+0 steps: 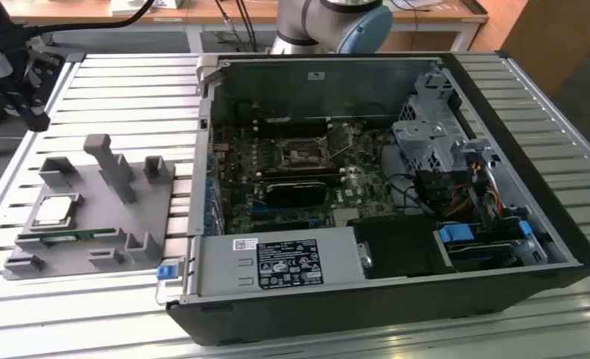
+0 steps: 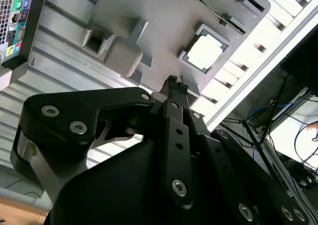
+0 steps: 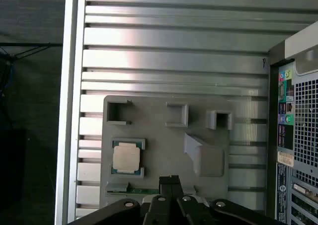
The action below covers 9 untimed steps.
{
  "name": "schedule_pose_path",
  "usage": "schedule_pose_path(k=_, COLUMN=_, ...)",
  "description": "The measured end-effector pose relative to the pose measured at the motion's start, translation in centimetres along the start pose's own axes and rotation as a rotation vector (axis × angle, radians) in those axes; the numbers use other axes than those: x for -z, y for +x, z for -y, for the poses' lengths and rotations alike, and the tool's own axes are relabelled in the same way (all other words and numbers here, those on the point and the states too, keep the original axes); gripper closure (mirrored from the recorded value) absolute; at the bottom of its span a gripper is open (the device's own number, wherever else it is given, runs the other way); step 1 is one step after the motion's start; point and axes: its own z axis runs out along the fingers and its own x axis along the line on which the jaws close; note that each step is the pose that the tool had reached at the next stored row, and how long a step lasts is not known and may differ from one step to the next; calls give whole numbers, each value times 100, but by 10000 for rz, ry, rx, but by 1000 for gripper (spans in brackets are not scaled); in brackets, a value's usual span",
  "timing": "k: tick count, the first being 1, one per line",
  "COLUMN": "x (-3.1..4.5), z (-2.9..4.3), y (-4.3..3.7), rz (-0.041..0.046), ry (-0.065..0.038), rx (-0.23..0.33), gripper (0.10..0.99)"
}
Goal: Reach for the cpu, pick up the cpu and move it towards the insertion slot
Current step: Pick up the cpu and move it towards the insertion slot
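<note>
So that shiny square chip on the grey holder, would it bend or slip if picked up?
Probably stiff: the cpu looks like a flat plate with a metal top. That shiny top may be slippery. Lying flat on the grey holder between raised edges, it seems unlikely to roll or tip.

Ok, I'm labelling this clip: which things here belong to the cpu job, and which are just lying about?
On the job: cpu, insertion slot, gripper.
Lying about: memory stick, grey holder, power supply.
</note>
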Motion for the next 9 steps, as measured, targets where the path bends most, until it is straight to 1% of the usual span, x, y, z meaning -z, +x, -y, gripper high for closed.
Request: schedule_pose_path(k=9, x=1, z=0, y=2, rz=-2, ry=1, rx=0, gripper=980)
